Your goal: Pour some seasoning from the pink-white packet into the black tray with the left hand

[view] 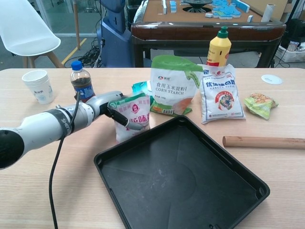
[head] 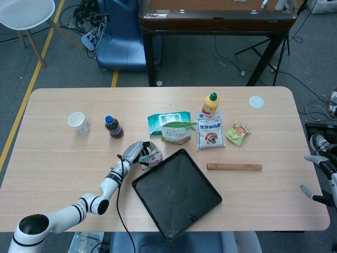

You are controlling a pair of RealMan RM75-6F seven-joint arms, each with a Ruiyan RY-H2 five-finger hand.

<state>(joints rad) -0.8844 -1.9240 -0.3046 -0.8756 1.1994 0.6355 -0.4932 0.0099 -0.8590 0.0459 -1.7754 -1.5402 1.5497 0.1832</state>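
Currently the left robot hand is wrapped around the pink-white packet, fingers curled across its front face while the packet stands upright on the bench just beyond the far-left corner of the black tray. From the chest view the packet's lower edge sits close to the tray's rim, though whether it touches cannot be told. Behind the packet, further away, stand a green-topped corn starch bag, a white bag with blue print and a yellow bottle; a teal wipes pack lies just beside the starch bag. To the left, a small dark bottle with a blue cap stands near the robot's forearm, and a paper cup sits further left. Right of the tray lie a wooden rolling pin, a small green snack packet and a white round lid. Bare bench surface stretches along the near-left side, beneath the arm. The tray sits turned at an angle, its near corner reaching close to the bench's near edge. The right robot hand hovers off the right end of the bench, fingers apart and holding nothing.
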